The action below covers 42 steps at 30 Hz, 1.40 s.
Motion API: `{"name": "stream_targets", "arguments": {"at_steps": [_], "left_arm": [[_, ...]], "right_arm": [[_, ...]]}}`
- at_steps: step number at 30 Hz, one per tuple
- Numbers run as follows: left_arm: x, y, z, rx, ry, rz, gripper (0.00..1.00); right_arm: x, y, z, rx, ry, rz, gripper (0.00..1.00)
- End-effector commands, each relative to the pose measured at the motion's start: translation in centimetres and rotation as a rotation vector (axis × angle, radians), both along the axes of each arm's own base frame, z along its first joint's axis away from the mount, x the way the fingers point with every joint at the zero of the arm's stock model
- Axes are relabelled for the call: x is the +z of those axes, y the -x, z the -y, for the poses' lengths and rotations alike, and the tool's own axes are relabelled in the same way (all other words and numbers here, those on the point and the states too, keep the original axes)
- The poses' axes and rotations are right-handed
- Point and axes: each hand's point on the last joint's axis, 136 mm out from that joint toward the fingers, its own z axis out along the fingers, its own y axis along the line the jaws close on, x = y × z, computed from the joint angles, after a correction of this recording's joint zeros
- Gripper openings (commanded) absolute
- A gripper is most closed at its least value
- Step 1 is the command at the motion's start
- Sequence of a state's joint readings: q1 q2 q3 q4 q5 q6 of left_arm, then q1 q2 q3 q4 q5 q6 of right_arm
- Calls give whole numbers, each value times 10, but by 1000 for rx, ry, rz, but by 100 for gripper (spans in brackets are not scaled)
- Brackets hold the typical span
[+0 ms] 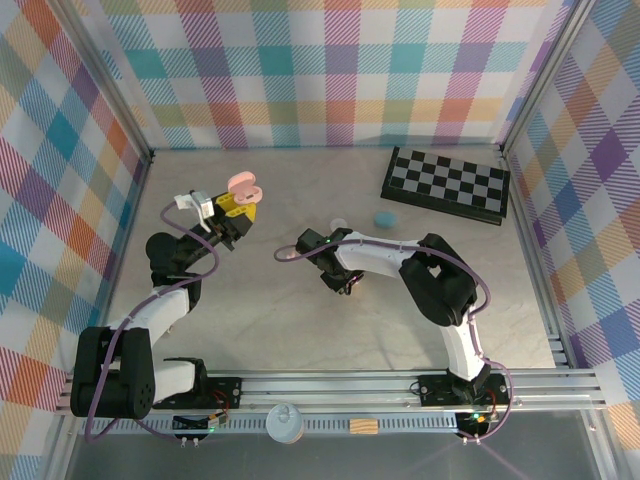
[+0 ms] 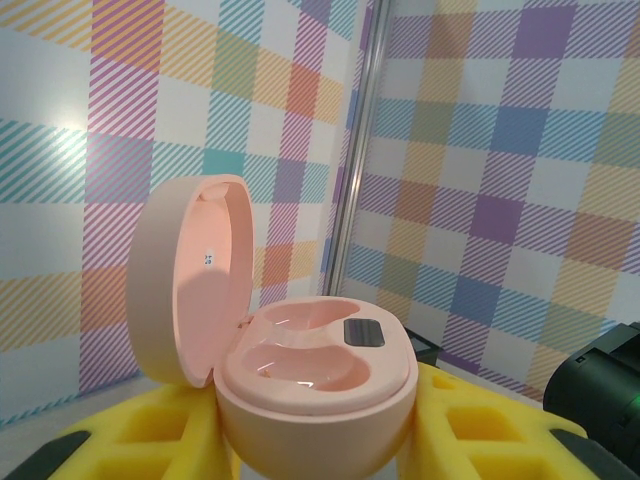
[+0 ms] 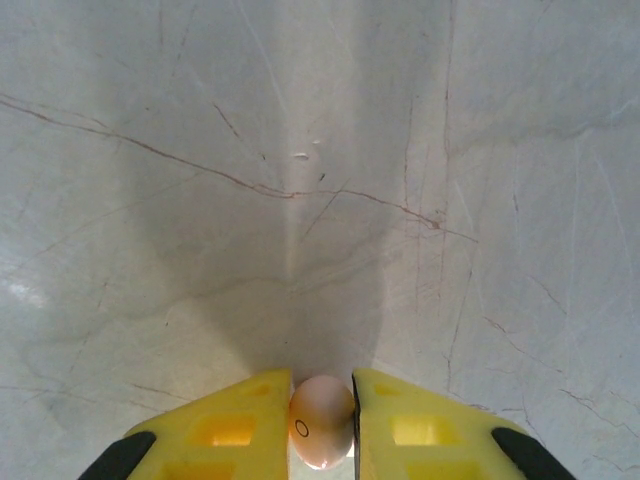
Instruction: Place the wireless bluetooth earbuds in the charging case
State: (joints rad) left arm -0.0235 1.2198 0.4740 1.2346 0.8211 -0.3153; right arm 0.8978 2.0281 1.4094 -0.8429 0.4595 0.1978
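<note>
A pink earbud (image 3: 322, 422) is pinched between the nearly closed yellow pads of the right gripper (image 3: 321, 395), over the table (image 3: 300, 150). The pink charging case (image 2: 310, 365) is clamped at its base by the left gripper (image 2: 315, 455), with the lid standing open and both wells bared. The earbud is judged to be very light, hard and smooth, so it may slip or twist if squeezed; it is best held gently across its rounded body, with the end that enters the well left free.
</note>
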Motion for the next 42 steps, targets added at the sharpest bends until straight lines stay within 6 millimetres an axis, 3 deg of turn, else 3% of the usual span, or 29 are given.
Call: {"name": "stream_targets", "arguments": {"at_steps": [1, 6, 12, 20, 28, 36, 42], "left_arm": [[21, 5, -3, -8, -9, 93, 37], [17, 7, -3, 1, -26, 91, 37], [13, 9, 0, -6, -32, 85, 37], [-13, 16, 31, -61, -119, 47, 37], [-41, 31, 74, -156, -220, 11, 38], [-41, 36, 105, -238, -209, 52, 37], [-48, 36, 122, -287, -192, 43, 37]], "right_arm": [[22, -1, -5, -16, -55, 6, 20], [48, 2, -12, -91, -248, -54, 20], [71, -1, -6, -227, -508, -142, 20], [103, -6, 8, -351, -818, -221, 21], [160, -1, 10, -260, -926, -159, 20], [227, 9, -6, -146, -1074, -135, 20], [261, 13, -17, -74, -1137, -108, 20]]}}
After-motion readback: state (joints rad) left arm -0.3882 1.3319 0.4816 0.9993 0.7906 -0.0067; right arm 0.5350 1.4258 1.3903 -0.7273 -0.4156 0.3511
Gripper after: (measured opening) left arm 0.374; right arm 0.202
